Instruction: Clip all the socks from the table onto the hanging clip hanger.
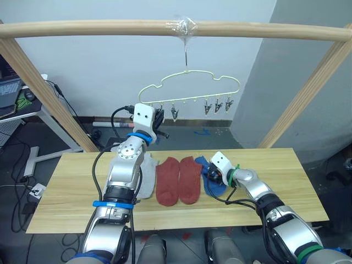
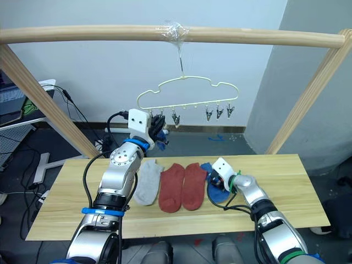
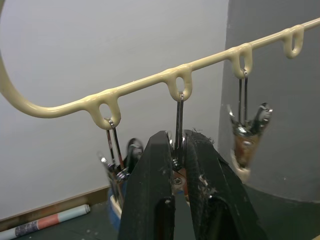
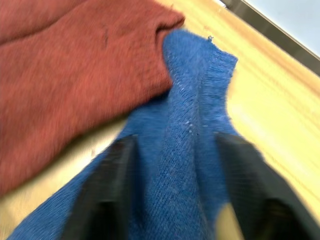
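Observation:
The pale yellow clip hanger (image 1: pixel 192 100) hangs by its hook from the wooden pole. My left gripper (image 3: pixel 177 140) is raised to the hanger's left end and shut on the second clip's (image 3: pixel 178 117) metal; another clip (image 3: pixel 248 132) hangs free beside it. On the table (image 1: pixel 275 176) lie two light grey socks (image 2: pixel 147 181), two rust red socks (image 1: pixel 168 181) (image 1: pixel 191 179) and a blue sock (image 4: pixel 190 125). My right gripper (image 1: pixel 212 177) rests low over the blue sock, open, its fingers (image 4: pixel 107 190) on either side of a raised fold.
A thick wooden pole frame (image 1: pixel 110 27) spans overhead, with slanted legs at both ends of the table. Three free clips (image 1: pixel 218 105) hang on the hanger's right half. A desk with a laptop (image 1: pixel 8 91) and cables stands at far left.

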{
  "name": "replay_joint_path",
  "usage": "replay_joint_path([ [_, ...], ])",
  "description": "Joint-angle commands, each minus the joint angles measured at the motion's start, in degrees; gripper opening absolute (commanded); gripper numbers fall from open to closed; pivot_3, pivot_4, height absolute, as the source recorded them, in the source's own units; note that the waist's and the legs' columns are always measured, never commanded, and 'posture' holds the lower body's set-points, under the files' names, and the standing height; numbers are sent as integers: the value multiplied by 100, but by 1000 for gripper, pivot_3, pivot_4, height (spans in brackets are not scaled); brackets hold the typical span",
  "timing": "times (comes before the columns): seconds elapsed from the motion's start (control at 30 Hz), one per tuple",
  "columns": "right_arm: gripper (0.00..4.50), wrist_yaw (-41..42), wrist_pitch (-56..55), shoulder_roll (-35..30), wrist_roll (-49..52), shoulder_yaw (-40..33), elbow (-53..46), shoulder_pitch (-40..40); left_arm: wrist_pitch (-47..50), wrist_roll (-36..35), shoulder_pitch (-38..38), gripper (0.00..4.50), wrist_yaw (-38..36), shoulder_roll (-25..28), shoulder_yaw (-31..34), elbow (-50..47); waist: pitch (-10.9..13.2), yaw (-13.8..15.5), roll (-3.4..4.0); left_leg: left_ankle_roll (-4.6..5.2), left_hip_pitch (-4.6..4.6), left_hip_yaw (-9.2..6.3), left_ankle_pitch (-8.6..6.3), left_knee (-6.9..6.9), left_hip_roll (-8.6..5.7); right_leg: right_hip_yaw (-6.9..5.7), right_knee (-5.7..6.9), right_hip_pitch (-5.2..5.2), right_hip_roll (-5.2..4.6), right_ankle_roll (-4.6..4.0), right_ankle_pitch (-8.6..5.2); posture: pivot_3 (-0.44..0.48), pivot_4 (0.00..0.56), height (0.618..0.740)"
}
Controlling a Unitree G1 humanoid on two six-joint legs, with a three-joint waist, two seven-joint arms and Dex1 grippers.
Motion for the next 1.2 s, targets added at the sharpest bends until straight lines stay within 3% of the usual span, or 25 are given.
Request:
replay_joint_path([
  [0.03,1152,182,97,-272,-171,39,-403,473,92,-50,58,55,-36,5,24,-218,0,1,0,0,6,0,0,0,0,0,0,4,0,-1,-1,44,158,740],
  [0.13,121,313,176,-602,-103,-113,-1211,949,293,-270,90,55,-172,-27,97,-322,-1,10,1,0,18,0,0,0,0,1,2,13,0,-5,-4,38,158,740],
  [0.17,27,339,148,-762,-96,-171,-1612,1123,429,-424,91,55,-262,-25,163,-372,-1,16,1,0,17,0,0,1,0,1,1,15,0,-6,-5,32,156,740],
  [0.4,27,484,397,-1274,58,-434,-3804,1757,2266,-2039,-107,55,-348,-184,1015,-769,0,-76,1,0,17,4,0,0,1,4,3,7,0,-7,-7,22,154,740],
  [0.53,27,368,760,-1128,-157,-194,-5126,1765,4064,-3870,-506,55,152,-392,2122,-670,0,-91,0,0,19,1,0,3,1,3,5,8,1,-16,-13,9,147,740],
  [0.6,27,225,881,-938,-329,-46,-5337,1574,4612,-4412,-549,55,234,-393,2382,-646,0,-107,0,0,18,0,0,3,1,3,3,8,1,-16,-14,-1,139,740],
  [0.77,27,27,1154,-575,-476,71,-5398,1114,5127,-4899,-517,55,414,-390,2507,-816,-1,-74,-1,-2,8,0,-1,3,0,2,-6,8,-1,1,-4,-7,136,740],
  [1.2,27,-204,1066,-136,-634,188,-4980,429,5424,-5271,-276,55,365,-358,2277,-1259,-1,-18,-2,-4,3,-1,-2,0,-1,0,-6,4,-1,0,-3,2,128,740],
])
